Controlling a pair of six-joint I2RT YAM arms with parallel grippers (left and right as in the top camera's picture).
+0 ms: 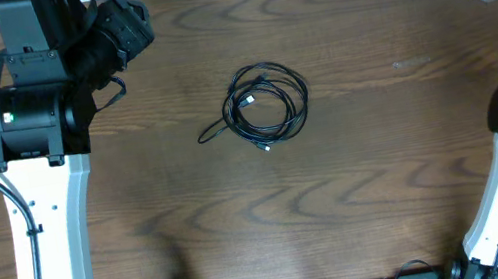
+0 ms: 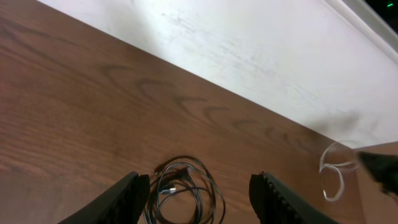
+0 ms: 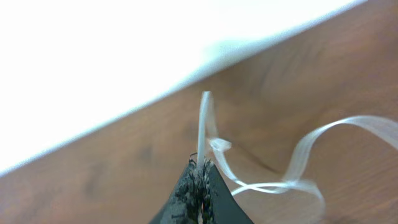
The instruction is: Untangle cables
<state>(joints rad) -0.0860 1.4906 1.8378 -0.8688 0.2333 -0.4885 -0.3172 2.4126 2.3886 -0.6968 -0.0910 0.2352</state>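
Presently, left claw [image 2: 199, 180]: fingers partly open, holding nothing, hanging above the counter [image 1: 389, 187] at its far left side, aimed toward the middle.
right claw [image 3: 200, 183]: pressed together, pinching the white cable [image 3: 204, 124], raised over the far right corner.
white cable: thin, pale, looping loosely out from the pinch; where its ends are cannot be told.
black cable [image 1: 266, 104]: loose coil of several overlapping loops lying flat mid-counter, one tail trailing left, a small plug end at the near rim; well apart from both claws.
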